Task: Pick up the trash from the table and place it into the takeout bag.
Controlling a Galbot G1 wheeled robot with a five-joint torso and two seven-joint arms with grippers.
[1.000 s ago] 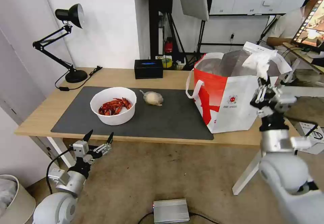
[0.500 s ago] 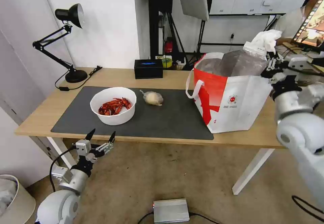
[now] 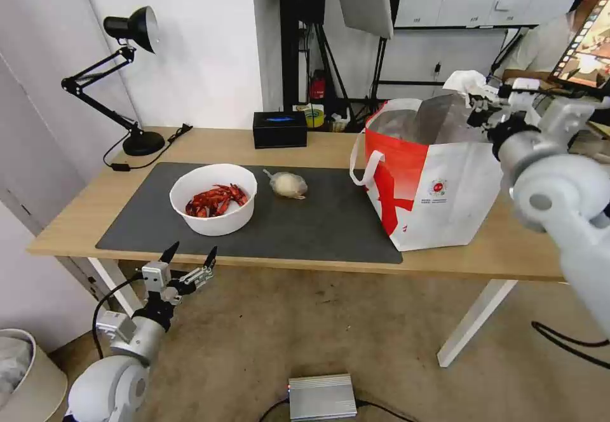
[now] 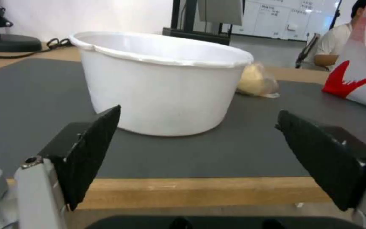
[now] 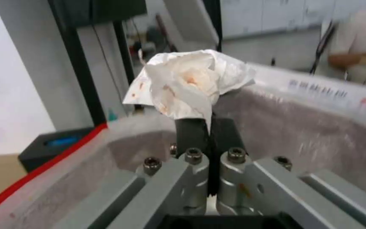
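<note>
The right tool (image 5: 208,127) is clamped on the tissue (image 5: 189,81) — its 2 fingers pressed together on the stained white wad, held above the foil-lined mouth of the bag (image 3: 432,180). The bag stands upright at the right end of the surface (image 3: 210,145), partly on the mat (image 3: 318,225). The left tool (image 3: 189,258) is just in front of the surface's near edge, its 2 black fingers (image 4: 87,149) spread apart and pointed at the bowl (image 3: 213,198). The bowl sits on the mat with red shells inside — just beside it lies the small bag (image 3: 288,185) with a beige lump.
</note>
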